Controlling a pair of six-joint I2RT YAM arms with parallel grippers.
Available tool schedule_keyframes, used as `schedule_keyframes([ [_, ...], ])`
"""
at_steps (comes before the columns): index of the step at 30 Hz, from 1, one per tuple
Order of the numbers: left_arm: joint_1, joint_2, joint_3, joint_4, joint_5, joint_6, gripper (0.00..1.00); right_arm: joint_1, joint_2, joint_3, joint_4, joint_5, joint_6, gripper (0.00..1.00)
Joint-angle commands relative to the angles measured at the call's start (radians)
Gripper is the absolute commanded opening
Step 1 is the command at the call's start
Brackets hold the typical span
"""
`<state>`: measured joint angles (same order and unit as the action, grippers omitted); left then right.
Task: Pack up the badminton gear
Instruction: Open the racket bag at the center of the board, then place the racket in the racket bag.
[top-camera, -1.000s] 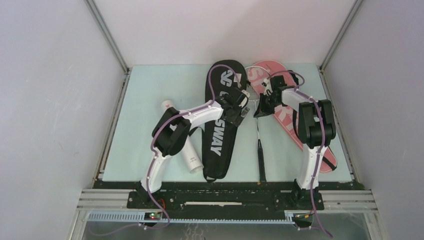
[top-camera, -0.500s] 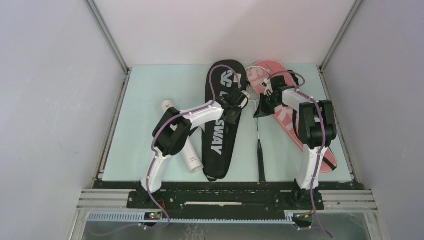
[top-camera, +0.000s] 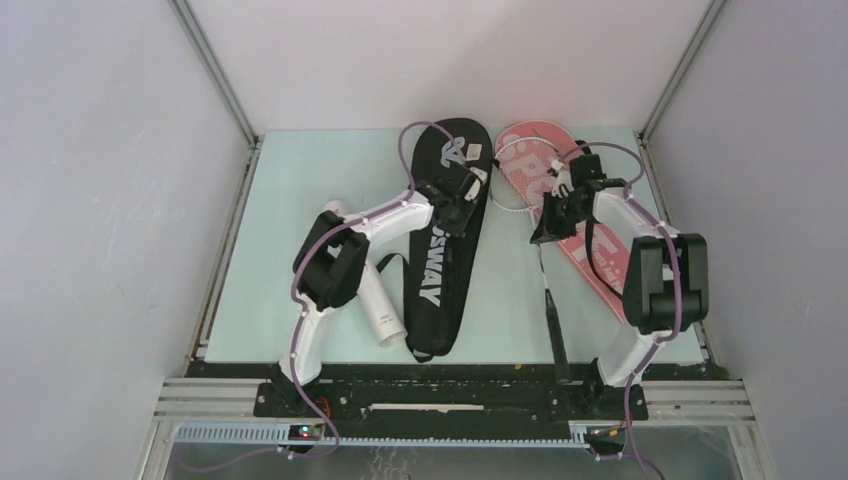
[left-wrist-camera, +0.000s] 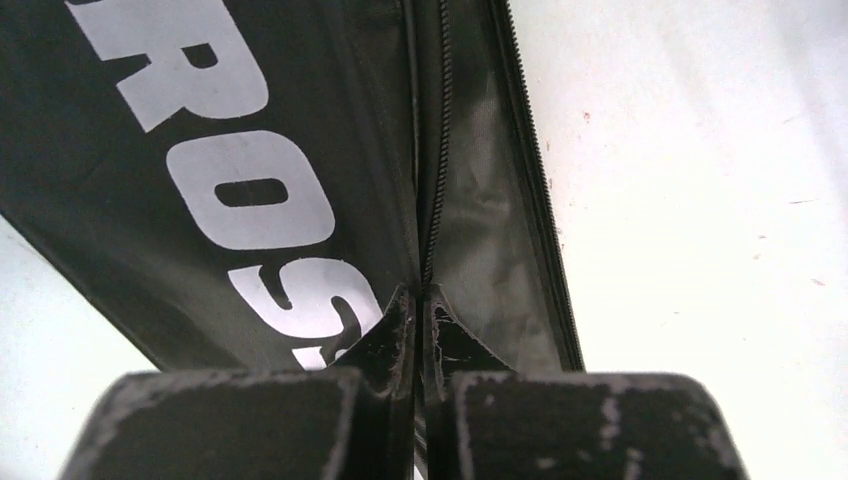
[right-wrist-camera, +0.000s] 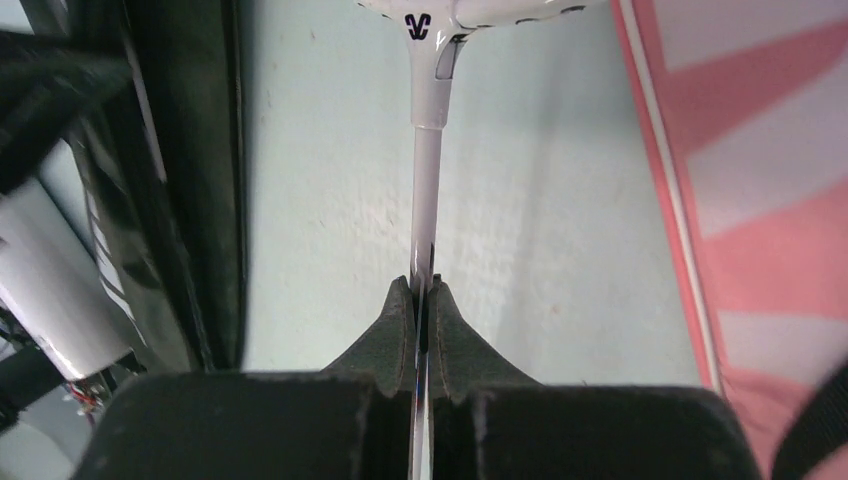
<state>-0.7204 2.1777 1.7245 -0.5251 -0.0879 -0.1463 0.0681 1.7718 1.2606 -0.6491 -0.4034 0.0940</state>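
Black grip end nearest the bases, and the white-framed racket (top-camera: 552, 325) runs away up the table (top-camera: 300, 200) with the right gripper (right-wrist-camera: 424, 290) clenched on its thin shaft, a narrow, sure place to steer it from. Off to the left the long white tube (top-camera: 380, 305) lies loose beside the left arm. Further out, the left gripper (left-wrist-camera: 420, 300) is pinched tight on the zip edge of the black "CROSSWAY" cover (top-camera: 440, 250), likely to lift that flap open. Farthest, the racket's head sits over the pink "SPORT" cover (top-camera: 600, 260). A second ago that head already lay partly over the pink cover and the left fingers stood wide open. Now they've snapped shut and the racket has swung right.
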Motion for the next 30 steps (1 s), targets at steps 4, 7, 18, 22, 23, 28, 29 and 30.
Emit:
schedule_keyframes([
  [4, 0.111, -0.13, 0.076, 0.027, 0.181, -0.152, 0.0, -0.025, -0.242, -0.112, -0.064, -0.011, -0.177, 0.0],
  [7, 0.132, -0.152, 0.062, 0.059, 0.228, -0.179, 0.0, -0.028, -0.333, -0.162, -0.09, -0.021, -0.223, 0.0],
  [18, 0.191, -0.213, 0.082, 0.142, 0.308, -0.278, 0.0, -0.028, -0.402, -0.264, -0.19, -0.177, -0.356, 0.0],
  [22, 0.199, -0.218, 0.106, 0.141, 0.316, -0.284, 0.0, -0.028, -0.353, -0.275, -0.2, -0.218, -0.374, 0.0],
  [23, 0.2, -0.217, 0.112, 0.138, 0.316, -0.283, 0.0, -0.028, -0.341, -0.276, -0.201, -0.225, -0.377, 0.0],
  [28, 0.203, -0.205, 0.136, 0.135, 0.324, -0.285, 0.0, 0.005, -0.282, -0.276, -0.203, -0.22, -0.396, 0.0],
  [29, 0.203, -0.2, 0.139, 0.135, 0.329, -0.286, 0.0, 0.012, -0.27, -0.276, -0.202, -0.22, -0.396, 0.0],
  [30, 0.203, -0.197, 0.142, 0.135, 0.333, -0.289, 0.0, 0.019, -0.259, -0.274, -0.199, -0.22, -0.395, 0.0],
])
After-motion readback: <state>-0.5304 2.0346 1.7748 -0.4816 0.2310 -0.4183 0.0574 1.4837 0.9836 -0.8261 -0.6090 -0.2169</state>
